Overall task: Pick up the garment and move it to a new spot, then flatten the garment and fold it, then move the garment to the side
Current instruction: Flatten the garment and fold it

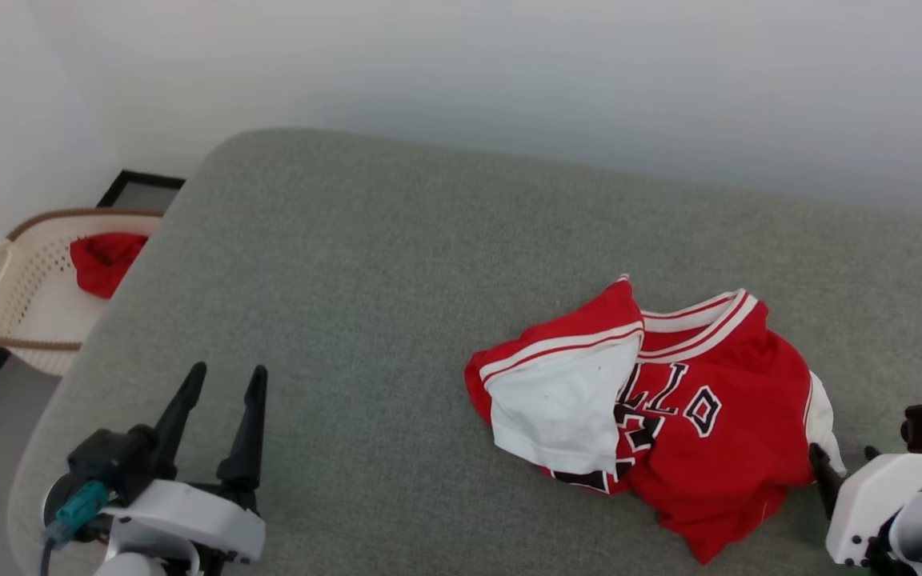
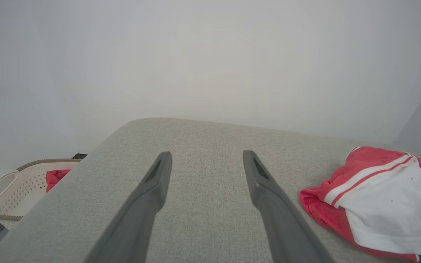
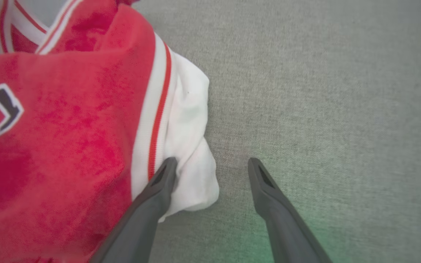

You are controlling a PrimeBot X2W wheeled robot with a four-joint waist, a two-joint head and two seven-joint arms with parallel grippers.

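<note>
Red garment [image 1: 737,436] (white edge) by spread right gripper [image 3: 210,163]; bare cushion [image 1: 349,280] leftward.

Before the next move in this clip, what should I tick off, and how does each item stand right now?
1. Right jaws open: ok.
2. Right jaws at the jersey: ok; one finger is at its white edge, the other over bare cushion.
3. Jersey gripped: not ok, not yet.
4. Left jaws open and empty: ok.
5. Jersey flat: not ok; it is crumpled, with a white panel folded over the lettering.
6. Room for a new spot: ok; the cushion is bare to the left of the jersey.
</note>
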